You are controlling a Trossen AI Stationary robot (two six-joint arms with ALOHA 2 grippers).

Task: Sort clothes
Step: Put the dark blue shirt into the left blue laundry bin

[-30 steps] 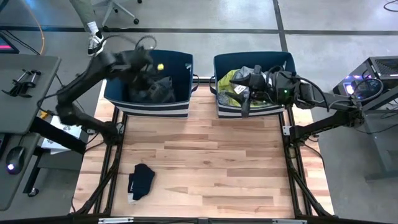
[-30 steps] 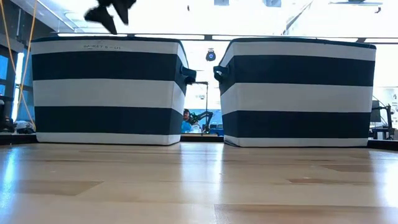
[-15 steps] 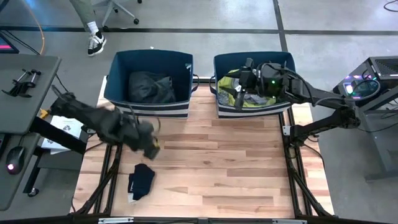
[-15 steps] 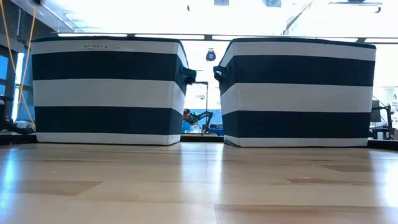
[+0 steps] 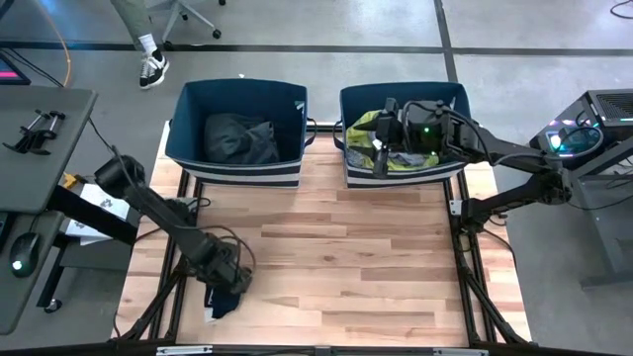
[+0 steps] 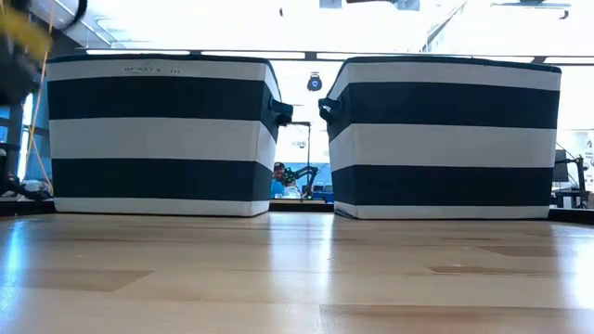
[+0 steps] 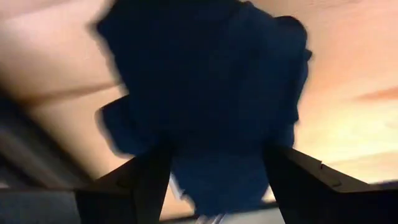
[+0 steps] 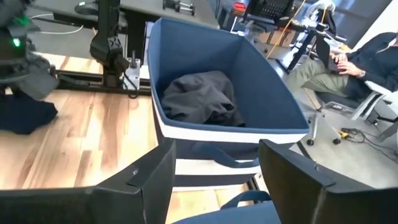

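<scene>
At the table's near left, the left gripper point(image 5: 229, 280) hangs low over the last loose garment, a dark navy piece point(image 5: 224, 300) lying crumpled on the wooden table point(image 5: 346, 257). In the left wrist view its fingers point(image 7: 146, 180) stand well apart with the navy cloth point(image 7: 205, 99) between and beyond them, nothing held yet. For a clean pick, the judgement is that the arm should come straight down onto the thickest fold, press lightly to the wood, then close, so that it takes the whole bundle rather than one loose edge.

Further back, the left bin point(image 5: 240, 168) holds dark grey clothing point(image 5: 240, 140), which looks like the proper home for the navy piece.

The right bin point(image 5: 396, 173) holds neon yellow and pale garments point(image 5: 368, 133). The right gripper point(image 5: 381, 129) waits above it, fingers parted and empty.
</scene>
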